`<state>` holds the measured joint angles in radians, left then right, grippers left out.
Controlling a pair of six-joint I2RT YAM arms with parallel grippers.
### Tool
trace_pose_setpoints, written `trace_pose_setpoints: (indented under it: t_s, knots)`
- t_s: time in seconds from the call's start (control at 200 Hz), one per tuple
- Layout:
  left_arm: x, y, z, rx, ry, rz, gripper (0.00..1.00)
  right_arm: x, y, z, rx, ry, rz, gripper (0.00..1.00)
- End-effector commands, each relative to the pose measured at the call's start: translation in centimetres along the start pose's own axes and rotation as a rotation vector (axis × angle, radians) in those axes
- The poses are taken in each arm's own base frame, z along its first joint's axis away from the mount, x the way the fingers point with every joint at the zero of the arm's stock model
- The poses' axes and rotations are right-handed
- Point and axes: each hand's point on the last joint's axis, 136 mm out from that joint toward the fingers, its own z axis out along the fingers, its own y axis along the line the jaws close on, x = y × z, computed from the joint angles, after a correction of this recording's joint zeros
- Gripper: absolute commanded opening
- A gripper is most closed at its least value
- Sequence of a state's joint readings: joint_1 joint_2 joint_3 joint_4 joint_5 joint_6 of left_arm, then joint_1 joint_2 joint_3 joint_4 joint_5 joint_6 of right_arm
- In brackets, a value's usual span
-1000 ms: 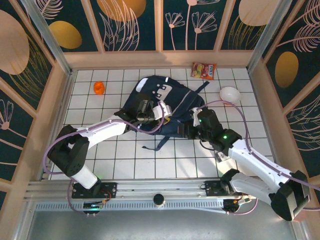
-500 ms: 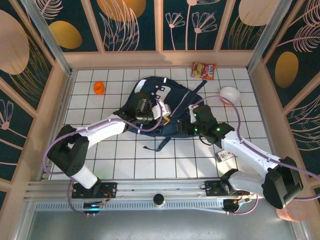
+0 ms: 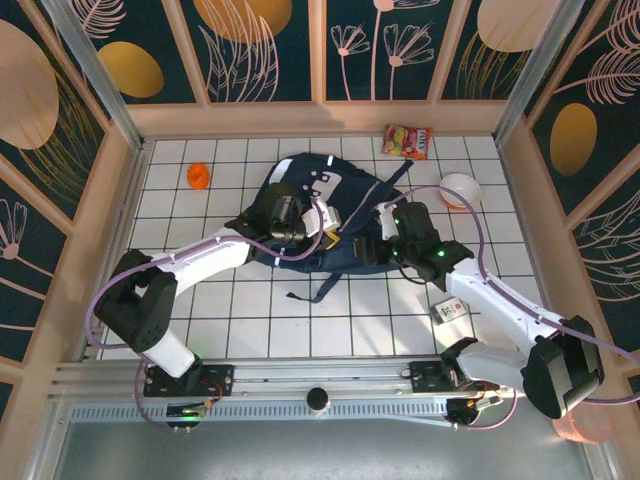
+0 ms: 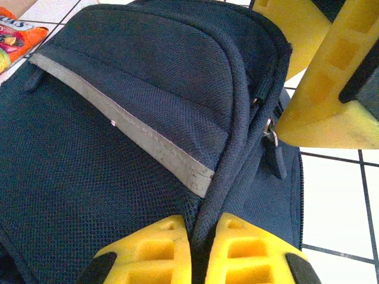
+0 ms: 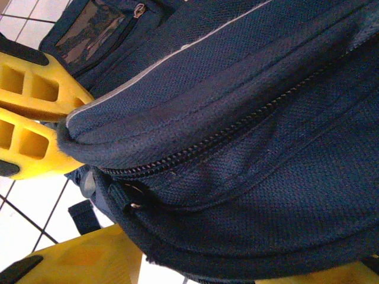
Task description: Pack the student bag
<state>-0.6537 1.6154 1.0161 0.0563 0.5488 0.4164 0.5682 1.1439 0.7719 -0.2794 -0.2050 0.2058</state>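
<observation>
While you look down from the top camera, the backpack [image 3: 330,200] lies flat near the middle of the tiled table [image 3: 250,320]. Both arms reach in over it, the left claw [image 3: 318,232] at its near edge and the right claw [image 3: 378,248] at its right side. A snack packet [image 3: 408,141], a white bowl [image 3: 459,189] and a small orange thing [image 3: 198,176] lie apart from the bag. From up here you cannot tell how either claw stands.

Your left wrist camera settles that. The left claw [image 4: 201,251] is clamped on a raised seam of the bag, with dark fabric squeezed between its yellow fingers. The right claw's fingers are spread, with tile visible between them, just beside a zip pull [image 4: 273,142].

Your right wrist camera adds what the others lack: a closed zip line [image 5: 225,139] runs across the bag, and a pull [image 5: 133,198] sits close above the lower finger [image 5: 89,254].

I judge you are at the opening step, with nothing packed. Next, the right claw should close on that pull and draw it along the zip while the left holds the fabric taut. The pull is small and may slip.
</observation>
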Motion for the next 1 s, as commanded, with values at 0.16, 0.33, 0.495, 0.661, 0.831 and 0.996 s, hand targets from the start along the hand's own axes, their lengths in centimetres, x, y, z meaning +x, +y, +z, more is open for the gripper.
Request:
trace_pose_setpoints:
  t_s: [0.16,0.33,0.495,0.661,0.831,0.996]
  knots:
    - [-5.6,0.0,-0.4,0.056,-0.147,-0.131,0.0,-1.6,1.4,-2.6,0.0,-0.084,0.181,0.53]
    - [-5.4,-0.4,-0.3,0.085,-0.14,-0.242,0.0,-2.0,1.2,-4.5,0.083,-0.176,0.324,0.52]
    - [-5.2,-0.3,-0.1,0.091,-0.13,-0.252,0.0,-1.8,1.0,-4.0,0.209,-0.187,0.348,0.51]
    - [-5.6,-0.4,0.0,0.108,-0.128,-0.244,0.0,-1.4,0.4,-2.4,0.301,-0.143,0.32,0.5]
    - [-5.9,-0.6,-0.1,0.123,-0.138,-0.238,0.0,-1.3,-0.6,-1.0,0.359,-0.138,0.292,0.44]
    - [-5.5,-0.5,-0.2,0.11,-0.124,-0.223,0.0,-1.2,-2.5,-1.2,0.462,-0.135,0.277,0.19]
